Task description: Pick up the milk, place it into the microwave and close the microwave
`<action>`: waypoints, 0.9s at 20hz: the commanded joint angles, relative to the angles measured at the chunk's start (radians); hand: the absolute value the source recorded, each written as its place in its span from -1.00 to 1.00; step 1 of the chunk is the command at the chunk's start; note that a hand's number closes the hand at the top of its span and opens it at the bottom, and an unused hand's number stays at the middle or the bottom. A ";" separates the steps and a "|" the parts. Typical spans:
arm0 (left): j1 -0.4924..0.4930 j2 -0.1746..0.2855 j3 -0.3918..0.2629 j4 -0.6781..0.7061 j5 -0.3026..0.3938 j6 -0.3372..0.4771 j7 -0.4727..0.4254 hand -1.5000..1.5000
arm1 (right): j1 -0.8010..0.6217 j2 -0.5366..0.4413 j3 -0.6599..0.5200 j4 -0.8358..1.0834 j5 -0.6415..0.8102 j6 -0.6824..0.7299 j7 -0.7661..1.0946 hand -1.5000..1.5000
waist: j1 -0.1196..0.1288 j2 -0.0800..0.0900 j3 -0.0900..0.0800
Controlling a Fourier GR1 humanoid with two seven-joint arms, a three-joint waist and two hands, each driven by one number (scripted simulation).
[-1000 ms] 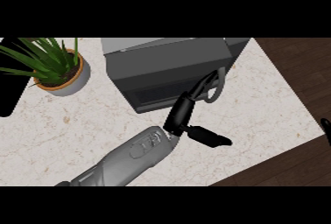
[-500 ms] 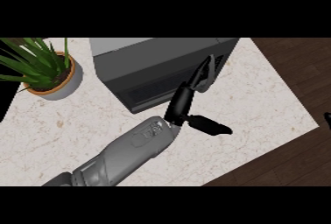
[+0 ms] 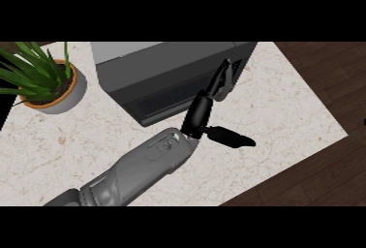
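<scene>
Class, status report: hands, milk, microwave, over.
Left hand open, fingers against microwave front. Milk out of sight. Plant pot apart at left.

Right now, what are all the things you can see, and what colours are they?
microwave: one, dark grey, at the back of the counter, mid view
plant: one, green leaves, far left
pot: one, grey with an orange rim, holding the plant
counter: one, pale speckled stone, under everything
floor: dark brown wood, right side
left forearm: one, grey, from the lower left
left hand: one, black, straight fingers against the microwave's front, thumb out sideways
</scene>
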 commanded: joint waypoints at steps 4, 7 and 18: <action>-0.049 -0.005 0.008 0.038 0.052 0.007 -0.020 -1.00 | -0.016 -0.030 -0.010 0.008 -0.029 0.008 0.027 -1.00 | -0.017 0.005 0.001; -0.053 -0.005 -0.009 0.042 0.065 0.010 -0.029 -1.00 | -0.029 -0.037 -0.008 0.006 -0.045 0.010 0.035 -1.00 | -0.022 0.005 0.002; -0.071 -0.005 -0.024 0.061 0.126 0.020 -0.070 -1.00 | -0.055 -0.065 -0.019 0.015 -0.088 0.019 0.056 -1.00 | -0.025 0.005 0.002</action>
